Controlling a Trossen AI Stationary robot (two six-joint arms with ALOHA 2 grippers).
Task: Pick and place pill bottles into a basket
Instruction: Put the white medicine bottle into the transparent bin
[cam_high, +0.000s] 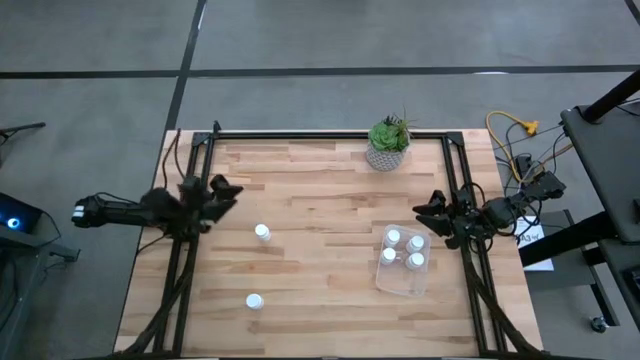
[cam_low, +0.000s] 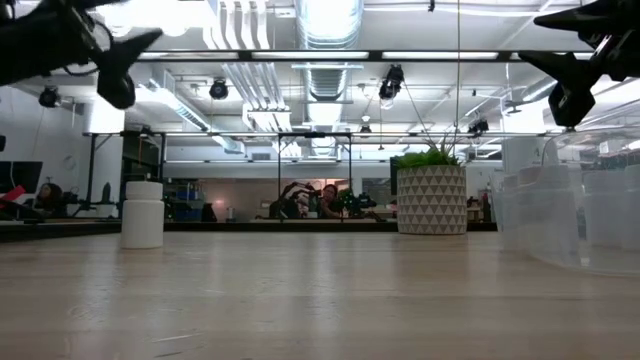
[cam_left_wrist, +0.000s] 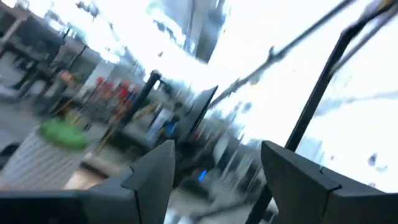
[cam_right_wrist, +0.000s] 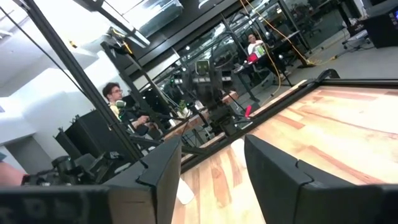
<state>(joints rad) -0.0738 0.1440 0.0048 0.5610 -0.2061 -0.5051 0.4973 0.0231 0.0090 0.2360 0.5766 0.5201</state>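
Observation:
Two white pill bottles stand upright on the wooden table at the left of middle, one (cam_high: 262, 232) farther back and one (cam_high: 254, 300) nearer the front edge; one bottle shows in the low view (cam_low: 143, 213). The clear basket (cam_high: 403, 278) rests on the table at the right and holds several white-capped bottles (cam_high: 393, 237). My left gripper (cam_high: 232, 195) is open and empty above the table's left side, back-left of the farther bottle. My right gripper (cam_high: 424, 212) is open and empty above the right side, just behind the basket. Both are held above the tabletop in the low view.
A pale patterned pot with a green plant (cam_high: 387, 145) stands right of the middle of the far edge, also in the low view (cam_low: 432, 195). Black frame rails (cam_high: 190, 260) run along the table's left and right sides. People sit in the room beyond the table.

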